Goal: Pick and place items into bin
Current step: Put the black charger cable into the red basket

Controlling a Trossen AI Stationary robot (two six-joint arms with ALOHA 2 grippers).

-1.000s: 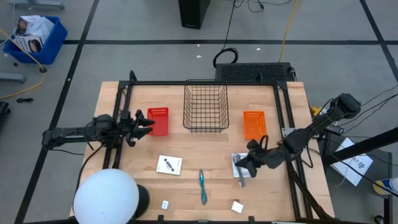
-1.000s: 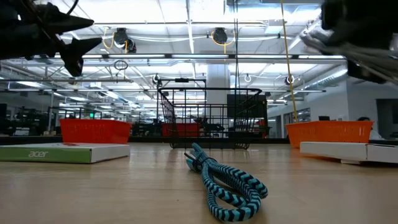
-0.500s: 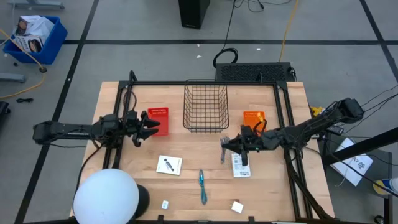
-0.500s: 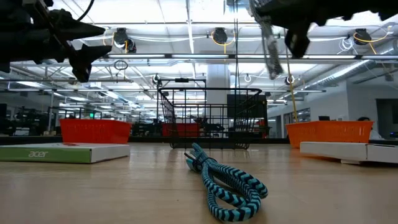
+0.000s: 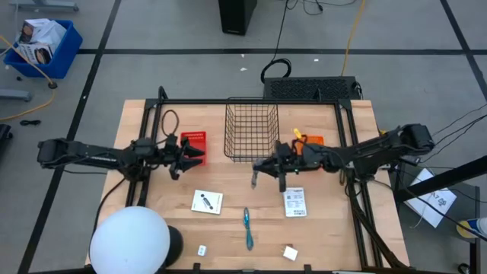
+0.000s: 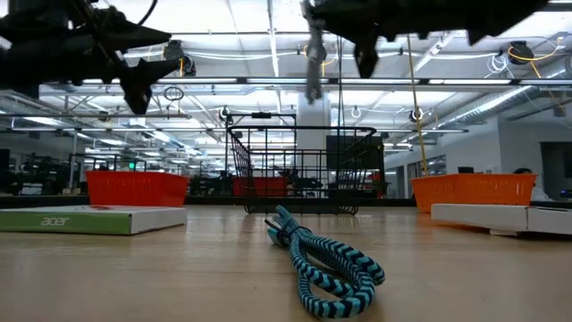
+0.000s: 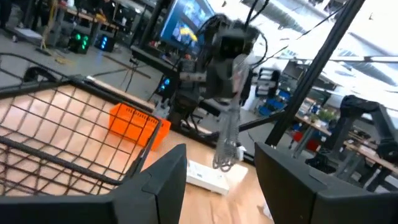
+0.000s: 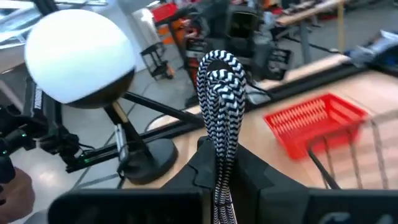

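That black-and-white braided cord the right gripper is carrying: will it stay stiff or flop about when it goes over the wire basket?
Probably floppy: held by the right gripper, the braided cord is doubled into a loop, and in the low view it hangs straight down. It looks light, so it may swing. A trailing end could catch on the wire basket.

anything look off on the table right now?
Nothing spilled or damaged. One oddity: the right gripper holds a braided black-and-white cord, folded double, in the air just short of the wire basket. The left gripper waits open by the red bin.
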